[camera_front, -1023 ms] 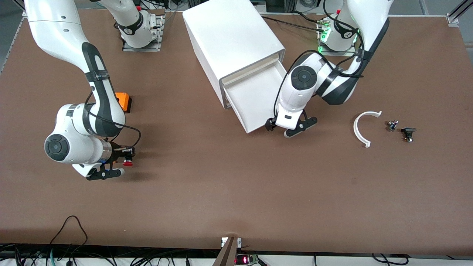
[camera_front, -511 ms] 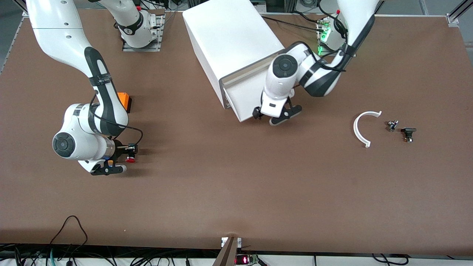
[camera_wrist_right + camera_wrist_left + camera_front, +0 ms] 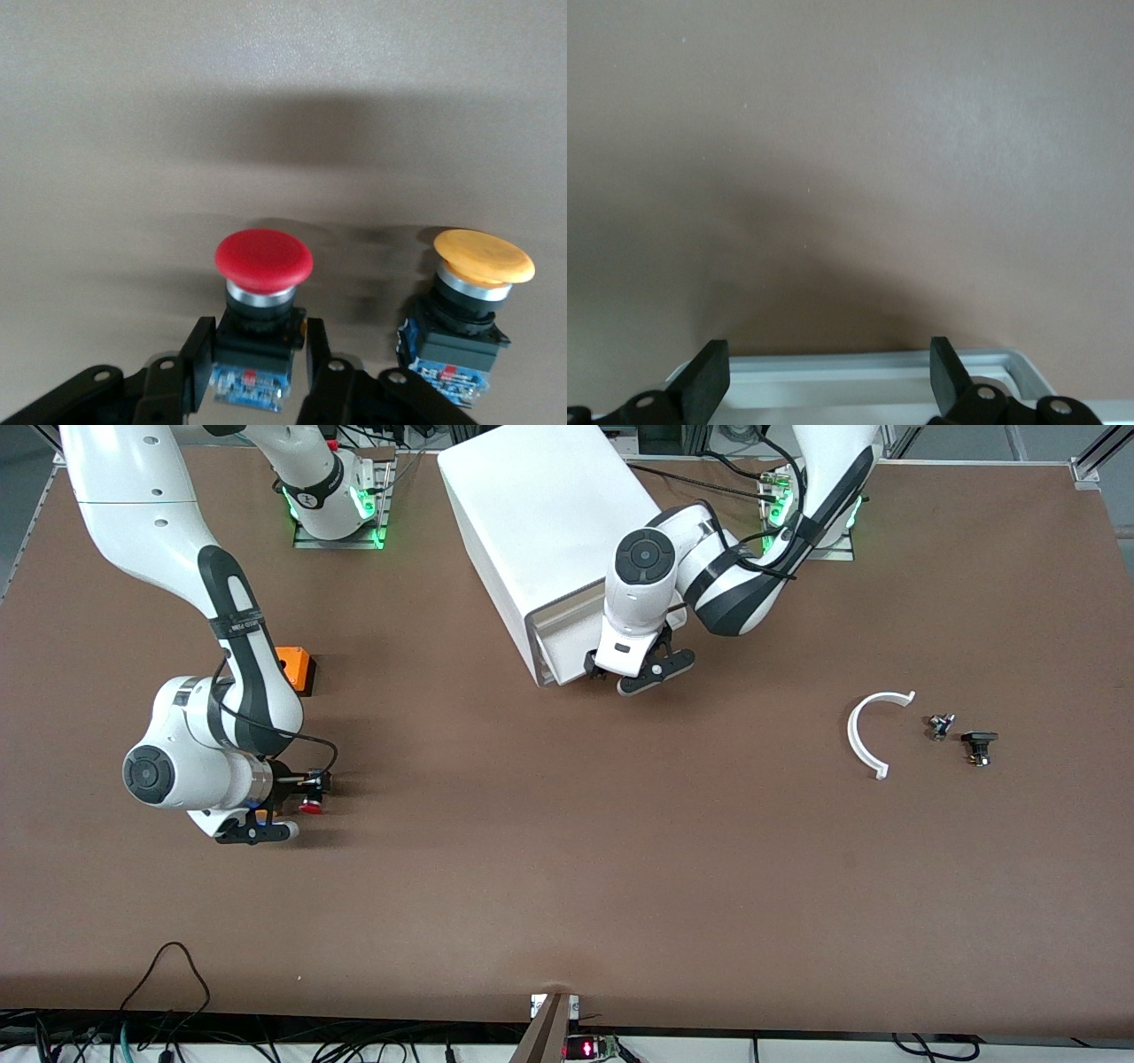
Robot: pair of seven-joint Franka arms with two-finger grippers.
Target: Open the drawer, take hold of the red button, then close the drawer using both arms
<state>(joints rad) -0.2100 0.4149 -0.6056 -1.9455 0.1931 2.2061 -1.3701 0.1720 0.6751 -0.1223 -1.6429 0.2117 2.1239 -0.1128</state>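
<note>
Right wrist view: the button (image 3: 263, 257) (red mushroom cap, black-and-blue body) is grasped at its body by the right gripper (image 3: 252, 359), cap pointing away from the fingers. It sits nearer the front camera than the cabinet (image 3: 549, 522), toward the right arm's end. The drawer (image 3: 560, 646) is almost shut, contents hidden; the left gripper (image 3: 617, 679) sits spread wide at its front.

Two arms low over the table

The left gripper (image 3: 625, 677) points down with its fingers (image 3: 709, 376) spread wide. The right gripper (image 3: 288, 808) is low at the right arm's end, fingers (image 3: 197, 354) close together.
</note>
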